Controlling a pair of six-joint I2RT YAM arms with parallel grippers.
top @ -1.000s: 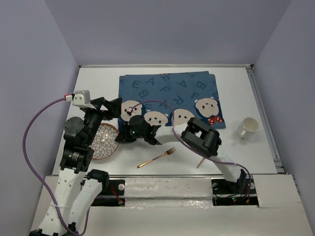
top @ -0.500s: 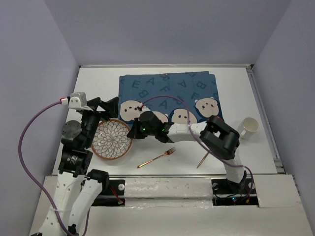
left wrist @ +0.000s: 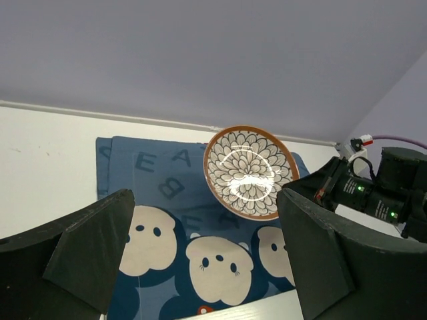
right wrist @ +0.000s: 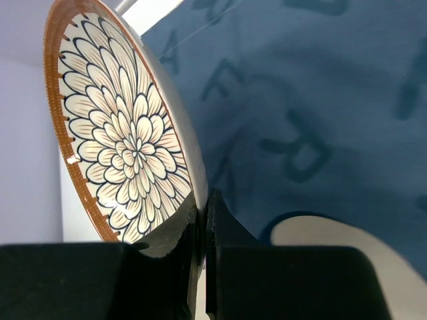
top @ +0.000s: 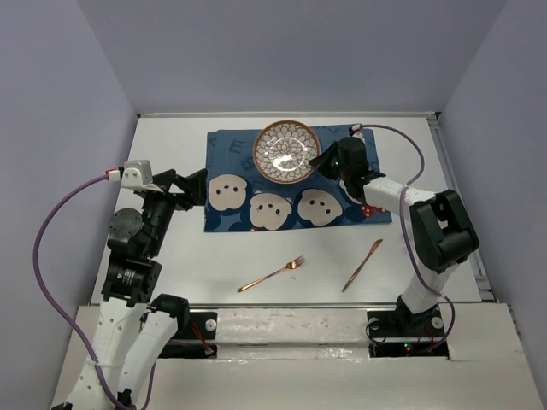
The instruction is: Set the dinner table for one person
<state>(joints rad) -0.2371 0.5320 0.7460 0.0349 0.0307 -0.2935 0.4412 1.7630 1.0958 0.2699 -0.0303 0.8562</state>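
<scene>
A flower-patterned plate [top: 287,152] with a brown rim is held above the far part of the blue bear-print cloth [top: 291,192] on the white dinner table [top: 167,149]. My right gripper [top: 321,161] is shut on the plate's right rim; in the right wrist view the jaws [right wrist: 203,207] pinch the rim of the plate [right wrist: 113,147], which shows at a slant. My left gripper [top: 193,186] is open and empty at the cloth's left edge. In its view [left wrist: 207,267] the plate [left wrist: 248,170] and the cloth [left wrist: 160,200] lie ahead.
A copper fork [top: 273,275] and a copper knife [top: 362,266] lie on the bare table in front of the cloth. The right arm's elbow [top: 440,231] stands over the table's right side. The walls close in at the back and sides.
The right gripper has carried the plate from the front left of the table to the far middle, above the cloth. The right arm has swung right. The left arm has barely moved.
</scene>
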